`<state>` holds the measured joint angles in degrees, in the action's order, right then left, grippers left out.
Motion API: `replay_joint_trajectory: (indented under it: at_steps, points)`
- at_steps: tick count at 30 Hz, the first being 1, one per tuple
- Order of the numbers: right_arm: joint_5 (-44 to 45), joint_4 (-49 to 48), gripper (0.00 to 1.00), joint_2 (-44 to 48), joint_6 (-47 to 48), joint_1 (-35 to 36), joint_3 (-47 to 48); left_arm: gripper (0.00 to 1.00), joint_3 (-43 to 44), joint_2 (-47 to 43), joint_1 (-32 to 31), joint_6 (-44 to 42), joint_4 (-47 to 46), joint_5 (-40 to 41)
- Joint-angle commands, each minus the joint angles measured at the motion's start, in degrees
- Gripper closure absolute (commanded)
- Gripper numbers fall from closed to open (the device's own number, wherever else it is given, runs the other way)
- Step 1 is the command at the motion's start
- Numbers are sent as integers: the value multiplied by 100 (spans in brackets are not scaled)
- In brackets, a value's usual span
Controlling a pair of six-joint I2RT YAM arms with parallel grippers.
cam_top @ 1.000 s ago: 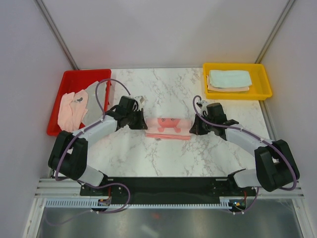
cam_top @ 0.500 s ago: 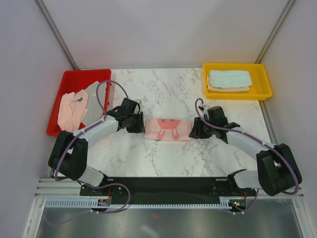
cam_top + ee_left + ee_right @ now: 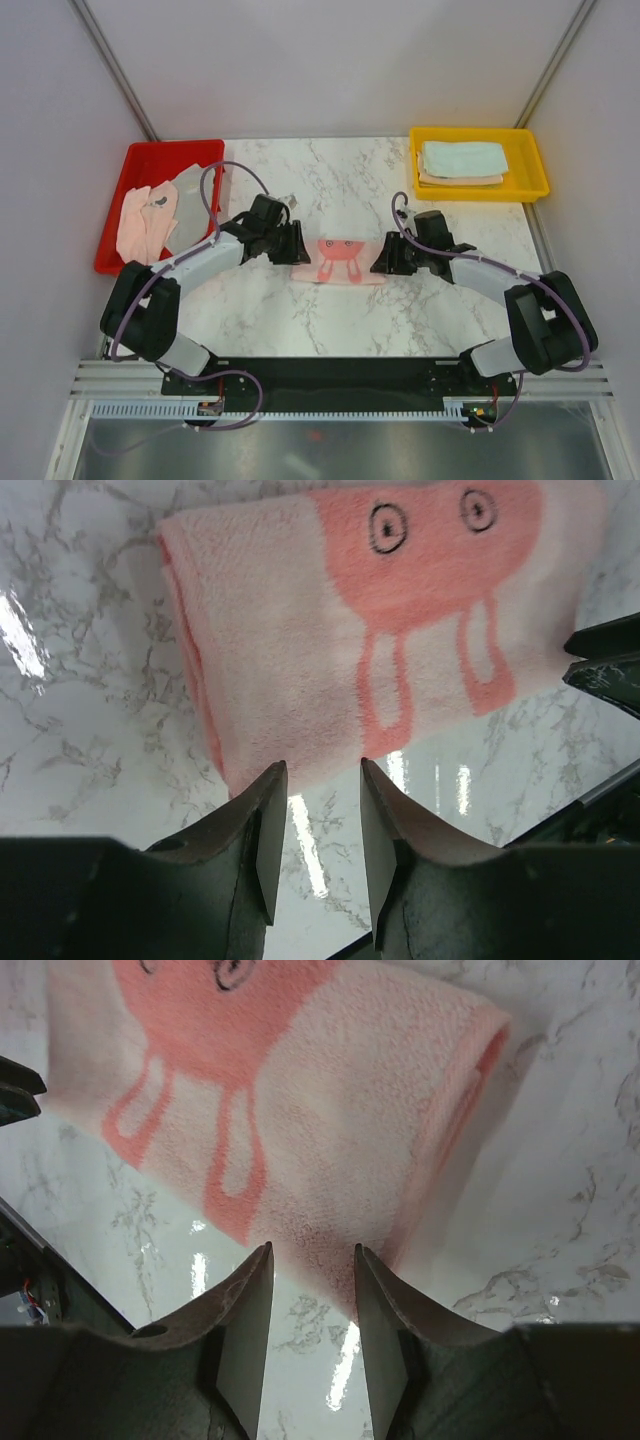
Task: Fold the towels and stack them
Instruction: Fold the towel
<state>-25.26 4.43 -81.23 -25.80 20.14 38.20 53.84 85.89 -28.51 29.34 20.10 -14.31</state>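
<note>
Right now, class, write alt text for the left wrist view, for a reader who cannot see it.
A folded pink towel with a darker pink cartoon print lies on a marble table. The left gripper hovers open at its near edge, holding nothing.

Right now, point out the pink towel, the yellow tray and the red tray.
pink towel (image 3: 338,260), top view, printed middle.
yellow tray (image 3: 470,193), top view, near rim.
red tray (image 3: 155,156), top view, bare far floor.

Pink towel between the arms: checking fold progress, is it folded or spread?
Folded: the pink towel shows a rounded, doubled edge with layers visible in both wrist views.
</note>
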Motion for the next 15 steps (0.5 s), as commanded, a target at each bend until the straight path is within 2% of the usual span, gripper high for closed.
replay_joint_trajectory:
  at_steps: [1,5,7,11,15]
  points:
    - [-190,-758,54,-375,-162,16,-295,58,-400,297,4,274,-357,-108]
    - [-42,-672,51,-385,-92,16,-252,58,-401,350,4,248,-279,164]
    - [134,-347,46,-166,-65,16,-146,57,-270,271,4,204,-130,287]
    - [792,303,39,239,-161,16,100,57,90,139,4,142,266,560]
    - [1417,410,35,363,-259,7,162,55,372,25,12,186,477,710]
